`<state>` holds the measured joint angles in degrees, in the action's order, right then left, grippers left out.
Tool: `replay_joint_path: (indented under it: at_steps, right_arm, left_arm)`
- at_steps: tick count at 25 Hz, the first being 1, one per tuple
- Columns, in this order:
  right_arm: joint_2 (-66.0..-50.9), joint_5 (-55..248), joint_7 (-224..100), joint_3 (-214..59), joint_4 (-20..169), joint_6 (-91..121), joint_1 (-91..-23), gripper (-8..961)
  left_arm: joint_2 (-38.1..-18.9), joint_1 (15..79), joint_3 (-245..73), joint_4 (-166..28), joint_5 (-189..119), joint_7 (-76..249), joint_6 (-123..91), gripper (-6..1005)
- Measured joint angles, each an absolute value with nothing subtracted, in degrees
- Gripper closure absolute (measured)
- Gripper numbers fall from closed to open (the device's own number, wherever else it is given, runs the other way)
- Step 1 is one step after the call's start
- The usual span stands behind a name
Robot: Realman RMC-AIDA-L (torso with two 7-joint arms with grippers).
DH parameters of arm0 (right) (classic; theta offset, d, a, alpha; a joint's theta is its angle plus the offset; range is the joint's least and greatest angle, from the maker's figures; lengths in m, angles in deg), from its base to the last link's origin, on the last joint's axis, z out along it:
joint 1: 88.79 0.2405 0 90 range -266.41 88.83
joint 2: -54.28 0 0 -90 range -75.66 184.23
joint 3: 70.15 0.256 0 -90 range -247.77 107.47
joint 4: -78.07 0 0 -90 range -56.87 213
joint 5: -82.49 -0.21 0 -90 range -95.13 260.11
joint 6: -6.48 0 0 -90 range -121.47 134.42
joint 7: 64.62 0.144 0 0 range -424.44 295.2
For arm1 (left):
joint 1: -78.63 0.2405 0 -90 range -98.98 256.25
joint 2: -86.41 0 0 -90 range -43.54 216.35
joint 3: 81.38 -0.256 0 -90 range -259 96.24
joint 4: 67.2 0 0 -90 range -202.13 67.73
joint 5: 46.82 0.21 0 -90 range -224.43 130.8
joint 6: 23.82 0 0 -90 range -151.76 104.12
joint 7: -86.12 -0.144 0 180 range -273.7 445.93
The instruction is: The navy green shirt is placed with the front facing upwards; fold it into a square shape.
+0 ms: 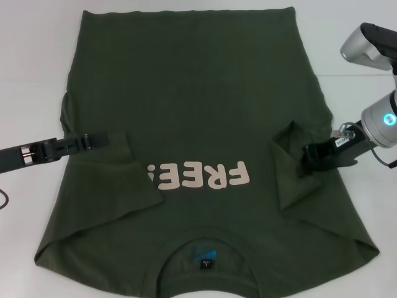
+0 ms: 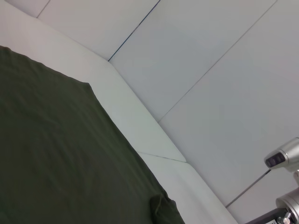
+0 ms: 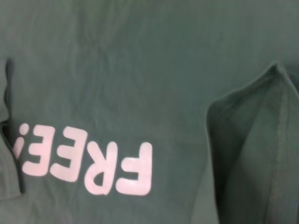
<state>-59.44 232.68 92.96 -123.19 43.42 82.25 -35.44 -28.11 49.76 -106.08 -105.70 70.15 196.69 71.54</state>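
The navy green shirt (image 1: 192,118) lies front up across the white table (image 1: 25,68), collar nearest the robot and hem at the far edge, with the pale "FREE!" lettering (image 1: 200,175) reading upside down in the head view. Both short sleeves are folded inward over the chest: the left sleeve (image 1: 118,180) lies fairly flat and covers the end of the lettering, while the right sleeve (image 1: 294,164) stands up in a loose ridge beside the print. The left gripper (image 1: 115,136) reaches in low over the left sleeve fold; whether its fingers are apart or together cannot be told. The right gripper (image 1: 304,161) sits at the raised right sleeve and seems pinched together on that cloth. Judging by this layout, the task is at an early stage: only the sleeves are tucked in, and the right one is not laid flat. The body is at full width and full length, so the side folds and the hem-to-collar folds that would make a square appear not yet done.
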Motion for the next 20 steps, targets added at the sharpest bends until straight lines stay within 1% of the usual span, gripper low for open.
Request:
replay_joint_path:
  at_steps: [20]
  right_arm:
    - [-62.69,232.61,92.88,-123.39,43.89,78.22,-30.73,944]
  left_arm:
    - [-28.11,49.54,-106.24,-105.7,70.26,196.53,71.53,111]
